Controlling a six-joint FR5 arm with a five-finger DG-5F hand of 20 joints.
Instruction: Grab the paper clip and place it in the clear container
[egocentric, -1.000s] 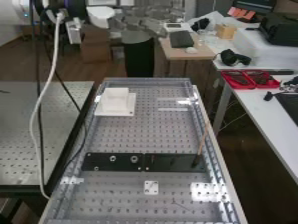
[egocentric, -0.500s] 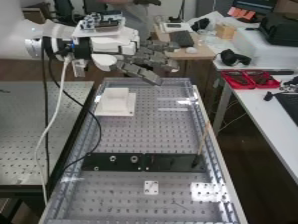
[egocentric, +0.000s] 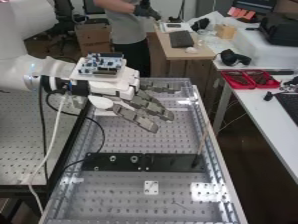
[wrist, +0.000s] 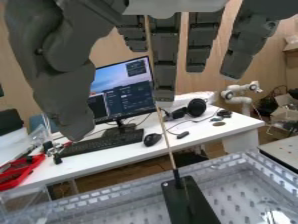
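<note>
In the high view the hand (egocentric: 148, 106) is above the far part of a clear-walled tray (egocentric: 218, 172) with a perforated floor. Its fingers are extended and apart, holding nothing. Dark fingers (wrist: 163, 60) and a thumb (wrist: 63, 92) hang in the wrist view, with the tray's rim (wrist: 136, 188) beyond and below them. A short thin dark line (egocentric: 178, 204) lies on the floor near the tray's front; I cannot tell whether it is the paper clip. Which object is the clear container is also uncertain.
A black plate (egocentric: 166, 162) crosses the tray, with small metal rings (egocentric: 134, 159) and a thin upright stick (egocentric: 202, 142). A small white plate (egocentric: 151, 187) lies nearer. Red trays (egocentric: 247, 80) sit on the right-hand desk.
The arm has swung in from the upper left and the hand has come down over the tray's far part. It now covers the white block seen there before.
</note>
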